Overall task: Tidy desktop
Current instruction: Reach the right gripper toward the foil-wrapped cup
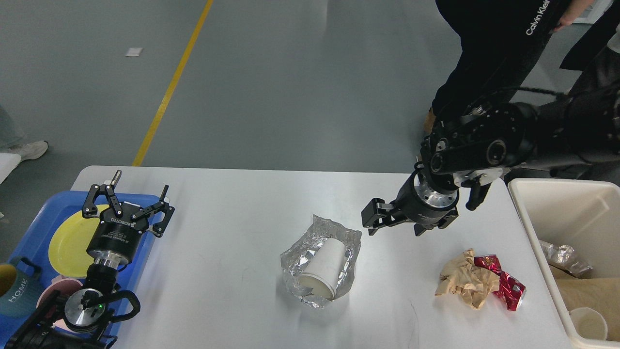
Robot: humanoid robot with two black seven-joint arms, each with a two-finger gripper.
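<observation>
1. The step in hand looks like the reach for the next piece of litter: the right tool (375, 224) hangs over the surface (232, 194), just right of the crumpled foil (334, 232) that cradles a tipped white paper cup (325, 269).
2. That tool is seen at an angle from the side, its fingers spread wide apart; it holds nothing visible.
3. The left tool (128, 196) is spread wide and empty above the blue tray (29, 228) with its yellow plate (68, 237).
4. The next move probably calls for lowering onto the cup or foil, closing, and carrying it to the cream bin (533, 213) at the right edge.
5. The surface is wide, white and smooth with rounded corners and faint dark scratches near the front; it fills the lower view.
6. Crumpled brown paper (465, 283) touching a crushed red wrapper (506, 288) also waits, near the bin.
</observation>
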